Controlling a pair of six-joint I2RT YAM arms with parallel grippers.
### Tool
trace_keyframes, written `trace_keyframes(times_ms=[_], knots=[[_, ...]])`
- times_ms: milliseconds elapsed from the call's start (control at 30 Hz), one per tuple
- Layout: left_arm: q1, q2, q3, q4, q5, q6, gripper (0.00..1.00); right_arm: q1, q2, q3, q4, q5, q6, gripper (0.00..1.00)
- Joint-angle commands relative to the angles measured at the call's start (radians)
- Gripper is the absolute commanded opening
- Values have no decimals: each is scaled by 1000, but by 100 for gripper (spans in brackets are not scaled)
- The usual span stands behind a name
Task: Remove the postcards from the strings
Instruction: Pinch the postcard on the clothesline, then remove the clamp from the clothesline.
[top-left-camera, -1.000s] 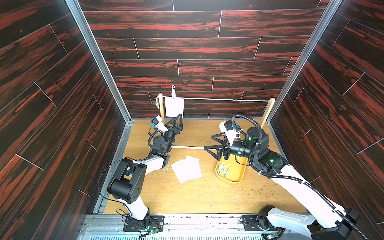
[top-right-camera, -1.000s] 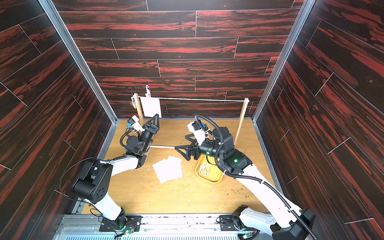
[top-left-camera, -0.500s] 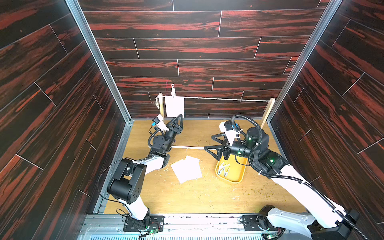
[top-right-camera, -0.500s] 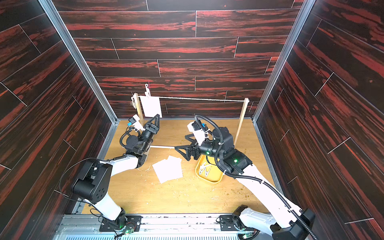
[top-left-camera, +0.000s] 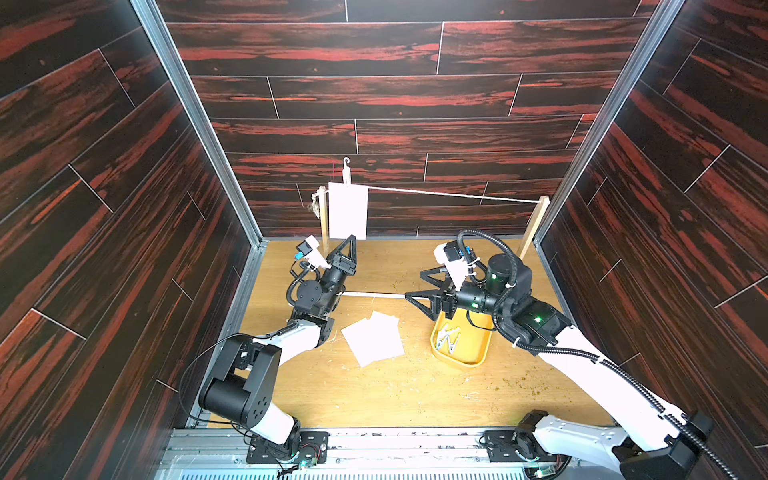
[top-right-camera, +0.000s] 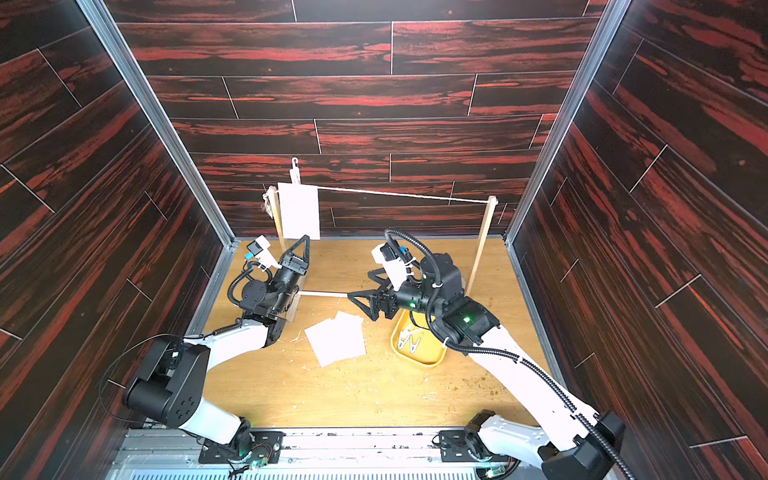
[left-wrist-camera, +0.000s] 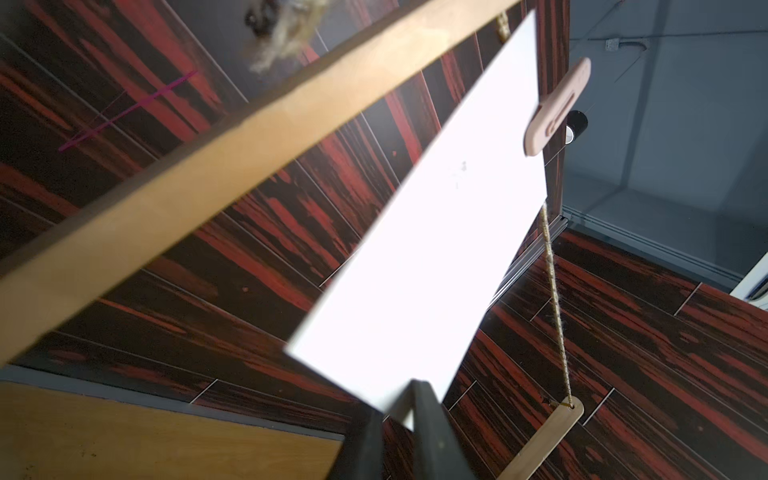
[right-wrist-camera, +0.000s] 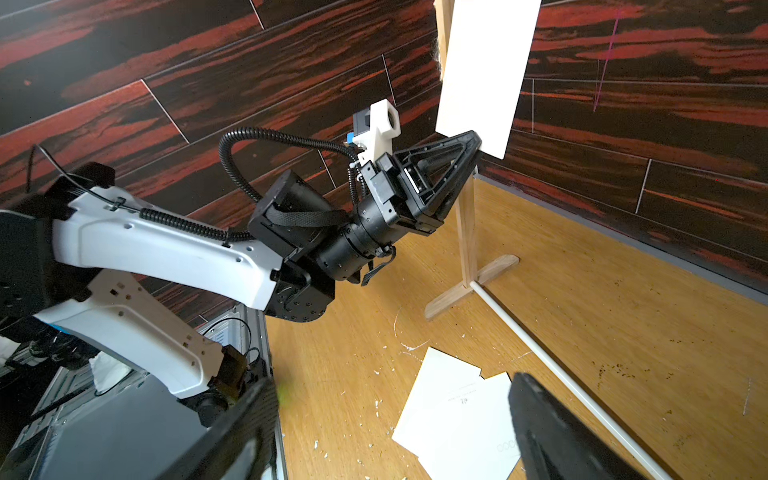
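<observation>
well, the left fingers (top-left-camera: 347, 252) are pinched shut on the bottom edge of the hanging postcard (top-left-camera: 348, 210), string (top-left-camera: 453, 194) above them; the right fingers (right-wrist-camera: 552, 428) gape wide, empty, loose postcards (top-left-camera: 374, 338) below them on the worktop (top-left-camera: 374, 395), open room between.

Loose postcards (top-left-camera: 374, 340), perhaps three, left of tray (top-left-camera: 471, 345)

Wooden stand, yellow tray and scraps on a wooden table

A yellow tray (top-left-camera: 476, 347) at the table's (top-left-camera: 415, 399) 3 o'clock holds pale clothespins (top-left-camera: 448, 337). A wooden post (top-left-camera: 323, 226) rises at 11 o'clock and a second post (top-left-camera: 533, 226) at 1 o'clock. A thin white rod (top-left-camera: 374, 294) lies low between them, a lone clothespin (top-left-camera: 346, 172) stands high at 11 o'clock, and crumbs (top-left-camera: 513, 384) dot 5 o'clock.
</observation>
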Motion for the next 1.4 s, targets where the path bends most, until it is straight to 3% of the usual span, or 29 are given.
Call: trace_keyframes(times_ms=[0,67,300,700,967,1367], knots=[[6,-36,-4,52,11,-27,4,7,34,71,9,5,-32,91],[6,-35,-4,52,25,-32,0,7,61,116,4,5,-39,91],[6,-40,-20,52,36,-68,0,5,244,392,-43,2,-84,91],[6,-64,-47,47,46,-106,0,-42,733,1120,-187,-87,-59,93],[7,-62,-47,27,69,-123,0,-71,1047,1506,-140,-156,28,96],[8,-63,-49,11,86,-113,0,-80,1231,1557,172,-199,256,98]])
